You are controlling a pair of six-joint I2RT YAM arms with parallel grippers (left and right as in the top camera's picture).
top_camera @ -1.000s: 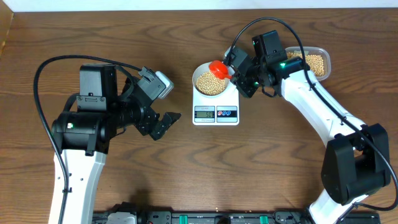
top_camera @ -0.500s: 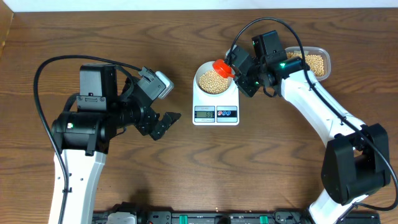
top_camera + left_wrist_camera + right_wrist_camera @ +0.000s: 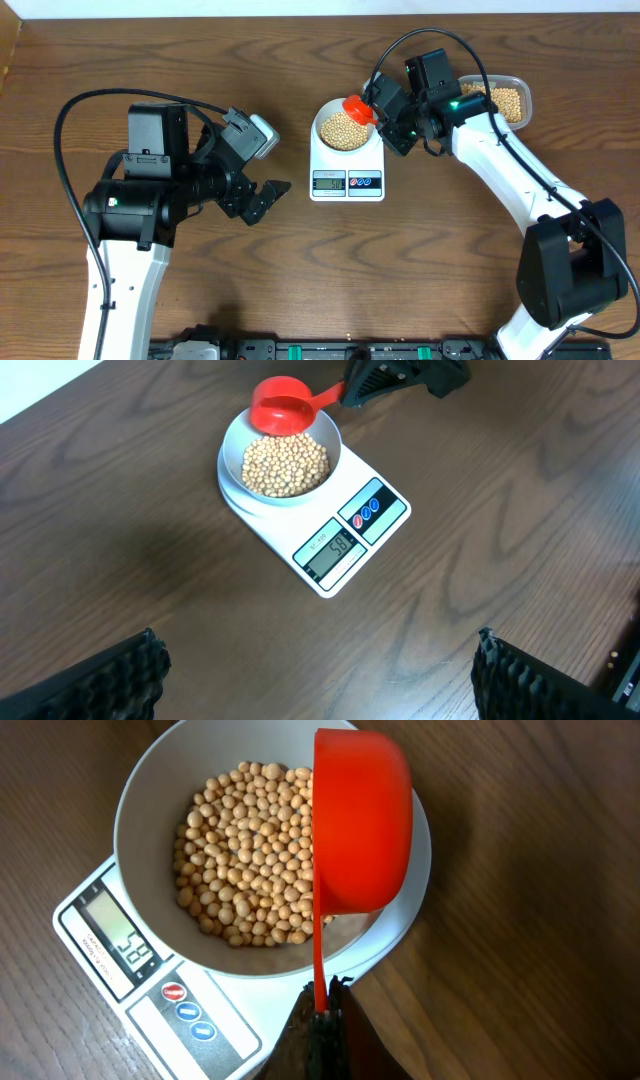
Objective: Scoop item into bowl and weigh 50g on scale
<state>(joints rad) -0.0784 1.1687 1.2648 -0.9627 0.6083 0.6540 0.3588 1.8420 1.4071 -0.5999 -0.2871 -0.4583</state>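
Note:
The pale bowl [image 3: 330, 112] stands on the white scale [image 3: 347, 172], filled with tan beans [image 3: 343, 131]. It also shows in the left wrist view [image 3: 232, 457] and the right wrist view [image 3: 140, 810]. My right gripper [image 3: 325, 1010] is shut on the thin handle of a red scoop [image 3: 362, 820]. The scoop is tipped on its side over the bowl's right rim [image 3: 356, 109]. The scale's display [image 3: 333, 549] is lit with digits. My left gripper [image 3: 268, 197] is open and empty over bare wood left of the scale.
A clear plastic tub [image 3: 500, 100] holding more beans sits at the back right, behind my right arm. The table's far edge runs close behind the bowl and tub.
The red scoop shifted slightly up and back toward the bowl's far right rim between one second ago and half a second ago. Since then nothing has moved. The left arm is still.

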